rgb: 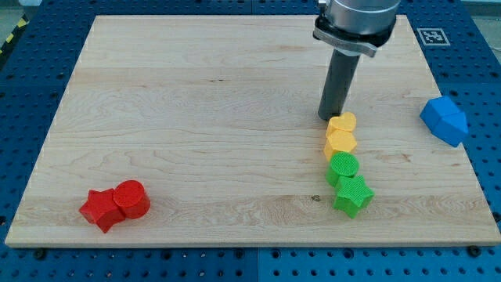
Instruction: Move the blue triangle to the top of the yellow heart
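The blue triangle (444, 121) lies at the view's right, on the board's right edge. The yellow heart (342, 123) sits right of centre at the head of a column of blocks. My tip (329, 117) stands on the board just above and left of the yellow heart, touching or nearly touching it. The blue triangle is well to the right of my tip, with bare board between them.
Below the yellow heart, in one touching column, are a yellow hexagon (340, 143), a green cylinder (344, 168) and a green star (353, 195). A red star (100, 209) and a red cylinder (132, 199) sit together at the bottom left. The wooden board (196, 117) lies on a blue pegboard.
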`<state>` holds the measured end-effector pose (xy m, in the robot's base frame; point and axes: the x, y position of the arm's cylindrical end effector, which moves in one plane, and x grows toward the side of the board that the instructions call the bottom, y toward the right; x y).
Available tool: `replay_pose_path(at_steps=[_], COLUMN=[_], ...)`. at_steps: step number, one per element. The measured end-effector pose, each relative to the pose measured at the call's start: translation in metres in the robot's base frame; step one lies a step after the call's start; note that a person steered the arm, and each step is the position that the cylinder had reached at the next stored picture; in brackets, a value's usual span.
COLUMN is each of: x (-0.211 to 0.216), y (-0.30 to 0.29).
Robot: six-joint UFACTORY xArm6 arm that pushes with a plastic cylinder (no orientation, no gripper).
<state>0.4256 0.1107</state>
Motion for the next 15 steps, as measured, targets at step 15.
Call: replay_pose_path(at_steps=[15], x=[0.089], y=[0.233])
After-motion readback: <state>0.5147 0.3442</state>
